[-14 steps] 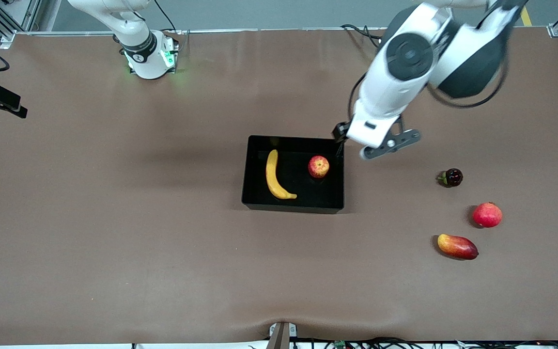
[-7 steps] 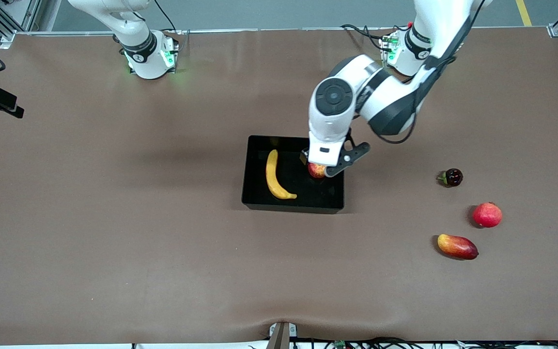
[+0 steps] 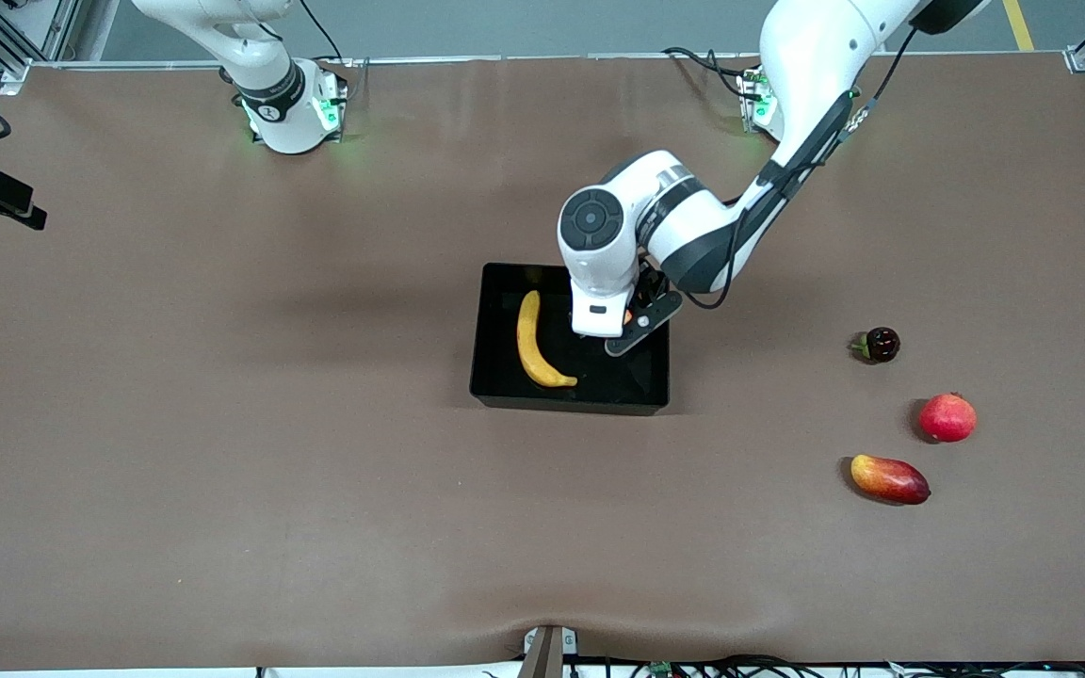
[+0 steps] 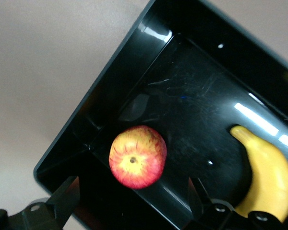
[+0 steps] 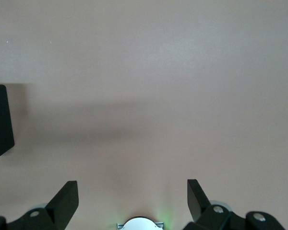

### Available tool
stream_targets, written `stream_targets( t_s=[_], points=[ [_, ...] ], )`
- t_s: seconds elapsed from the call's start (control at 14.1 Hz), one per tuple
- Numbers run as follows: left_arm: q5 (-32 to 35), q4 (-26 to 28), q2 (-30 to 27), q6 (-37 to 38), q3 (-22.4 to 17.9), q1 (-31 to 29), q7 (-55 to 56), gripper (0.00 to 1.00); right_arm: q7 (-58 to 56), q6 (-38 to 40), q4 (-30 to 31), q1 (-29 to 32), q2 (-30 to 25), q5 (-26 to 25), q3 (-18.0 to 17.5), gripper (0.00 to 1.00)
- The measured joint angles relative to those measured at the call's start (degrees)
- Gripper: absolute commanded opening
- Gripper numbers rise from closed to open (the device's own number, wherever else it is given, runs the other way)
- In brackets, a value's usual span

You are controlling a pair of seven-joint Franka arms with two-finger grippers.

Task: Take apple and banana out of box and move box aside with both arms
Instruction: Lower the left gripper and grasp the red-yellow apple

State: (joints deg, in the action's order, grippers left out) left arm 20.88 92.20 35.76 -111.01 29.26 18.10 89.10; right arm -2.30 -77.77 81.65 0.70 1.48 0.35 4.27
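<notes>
Fruits, a banana (image 3: 533,344) and an apple (image 4: 138,156), lay in the box (image 3: 495,386). Left gripper (image 4: 134,203) hung over the apple, jaws apart; right gripper (image 5: 133,199) waited over bare table (image 5: 149,72), also apart.

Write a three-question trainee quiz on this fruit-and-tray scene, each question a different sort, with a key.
1. True or false: the banana lies inside the black tray.
2. Which fruit is the open left gripper over? A) mango B) apple C) pomegranate
3. Fill in: the right gripper, fingers open, hangs over the bare brown ____.

Key:
1. True; it lies on the tray floor beside the apple.
2. B.
3. Table; the right arm waits at its own end.
</notes>
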Motion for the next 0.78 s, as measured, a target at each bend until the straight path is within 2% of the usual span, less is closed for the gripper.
stream_targets(
  t_s=[0.43,0.78],
  points=[
    [2.8,0.0,5.3,-4.5,-0.2,0.0,1.6,1.00,0.0,0.0,0.0,0.0,0.0,0.0,0.0,1.00],
    [2.8,1.5,6.5,-5.4,-0.2,0.0,1.6,1.00,0.0,0.0,0.0,0.0,0.0,0.0,0.0,1.00]
  ],
)
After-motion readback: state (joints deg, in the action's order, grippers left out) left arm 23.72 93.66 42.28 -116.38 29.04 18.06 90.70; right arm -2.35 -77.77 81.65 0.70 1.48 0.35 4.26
